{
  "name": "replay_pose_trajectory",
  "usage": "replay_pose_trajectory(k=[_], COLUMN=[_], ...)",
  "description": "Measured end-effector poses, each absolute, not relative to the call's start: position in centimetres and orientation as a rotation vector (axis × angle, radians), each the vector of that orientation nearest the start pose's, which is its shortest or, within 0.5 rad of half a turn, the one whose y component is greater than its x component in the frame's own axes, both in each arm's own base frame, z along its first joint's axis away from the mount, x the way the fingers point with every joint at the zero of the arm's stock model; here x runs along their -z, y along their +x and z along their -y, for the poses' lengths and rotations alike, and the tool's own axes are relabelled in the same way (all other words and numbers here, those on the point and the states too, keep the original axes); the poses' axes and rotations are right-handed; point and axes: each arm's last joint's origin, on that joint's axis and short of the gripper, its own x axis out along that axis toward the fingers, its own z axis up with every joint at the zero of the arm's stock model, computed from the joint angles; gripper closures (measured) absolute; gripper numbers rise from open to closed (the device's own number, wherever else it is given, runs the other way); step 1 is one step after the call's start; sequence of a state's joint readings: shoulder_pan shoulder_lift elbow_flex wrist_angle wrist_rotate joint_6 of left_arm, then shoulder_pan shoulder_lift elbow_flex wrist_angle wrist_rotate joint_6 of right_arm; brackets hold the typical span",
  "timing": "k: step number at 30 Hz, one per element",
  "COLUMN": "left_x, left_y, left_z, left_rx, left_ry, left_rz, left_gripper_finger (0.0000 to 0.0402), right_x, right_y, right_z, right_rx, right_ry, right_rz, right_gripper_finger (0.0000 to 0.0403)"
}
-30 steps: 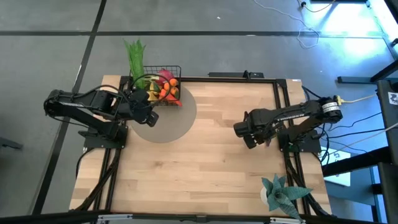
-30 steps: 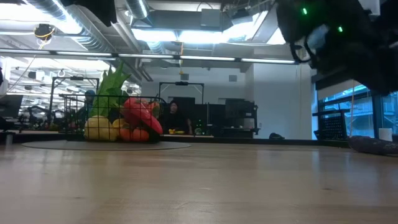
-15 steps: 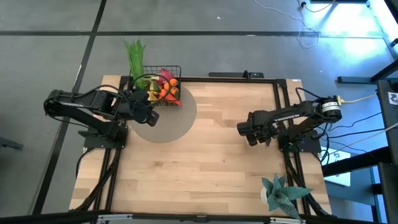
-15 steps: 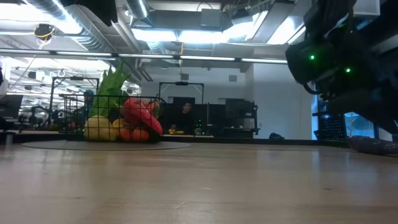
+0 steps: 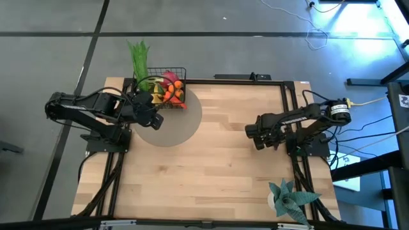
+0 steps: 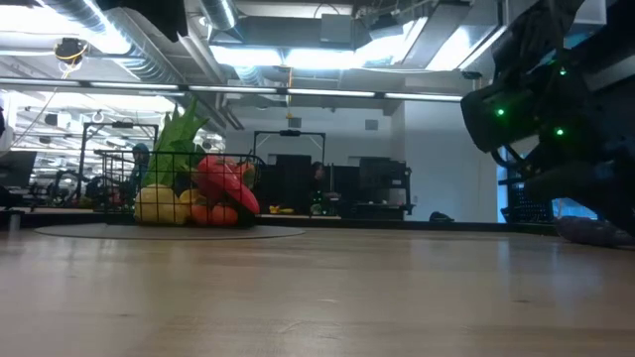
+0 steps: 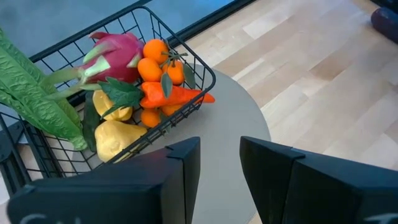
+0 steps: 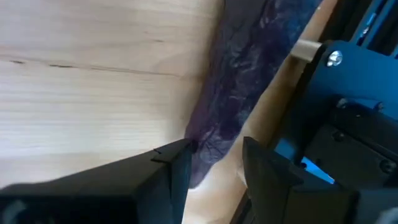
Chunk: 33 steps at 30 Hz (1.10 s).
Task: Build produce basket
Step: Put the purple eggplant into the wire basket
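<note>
High view: small black wire-mesh basket at the far left corner of the pale wooden surface, on a grey round mat, already loaded with toy produce — long green leek, pink dragon fruit, tangerines, orange carrot, yellow fruits. Left pincer just beside the basket's near side, fingers spread, nothing held. Right pincer well apart near the right edge, likewise spread and empty; right wrist view shows a dark purple, wrinkled long object lying at the surface's edge just ahead of the fingers.

Step judged: filling nearly done, one more item possibly to fetch. Next move calls for lowering the right pincer around that purple piece, if it belongs.

Against the earlier frame: right arm drawn back slightly toward its base; left arm and basket unchanged.
</note>
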<state>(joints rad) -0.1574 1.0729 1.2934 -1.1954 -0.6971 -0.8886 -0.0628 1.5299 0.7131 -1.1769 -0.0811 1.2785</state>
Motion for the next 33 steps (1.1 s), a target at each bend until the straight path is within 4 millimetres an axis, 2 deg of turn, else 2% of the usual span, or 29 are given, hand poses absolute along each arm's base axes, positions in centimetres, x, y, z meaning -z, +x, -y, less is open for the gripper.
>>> replay_pose_trajectory(k=[7,13,16,19,21,24,27,30,33], left_x=[-37.3,-37.3,-37.3,-37.3,-37.3,-37.3,-37.3,-37.3,-37.3], left_y=[17.1,17.1,17.1,17.1,17.1,17.1,17.1,17.1,17.1], left_z=[0.8,0.8,0.8,0.8,0.8,0.8,0.8,0.9,0.9], left_rx=[-0.833,-0.833,-0.833,-0.833,-0.833,-0.831,-0.831,-0.826,-0.825], left_ry=[-0.401,-0.401,-0.401,-0.401,-0.401,-0.394,-0.394,-0.397,-0.398], left_rz=[-0.597,-0.597,-0.597,-0.597,-0.598,-0.601,-0.601,-0.606,-0.606], left_gripper_finger=[0.0301,0.0301,0.0301,0.0301,0.0301,0.0301,0.0301,0.0301,0.0301], right_x=[-12.7,-12.3,-12.4,-12.6,-12.8,-12.9,-13.6,-14.7,-16.7], right_y=[18.0,17.7,18.0,18.4,18.8,19.4,20.8,22.1,24.2], right_z=[0.8,0.8,0.9,0.9,1.0,1.1,1.2,1.4,1.5], right_rx=[1.187,1.141,1.078,1.061,1.03,0.98,0.887,0.823,0.742], right_ry=[0.994,0.969,0.927,0.902,0.871,0.836,0.815,0.78,0.762], right_rz=[-1.65,-1.665,-1.676,-1.662,-1.635,-1.612,-1.542,-1.504,-1.406], right_gripper_finger=[0.0272,0.0275,0.0302,0.0355,0.0382,0.0382,0.0383,0.0383,0.0383])
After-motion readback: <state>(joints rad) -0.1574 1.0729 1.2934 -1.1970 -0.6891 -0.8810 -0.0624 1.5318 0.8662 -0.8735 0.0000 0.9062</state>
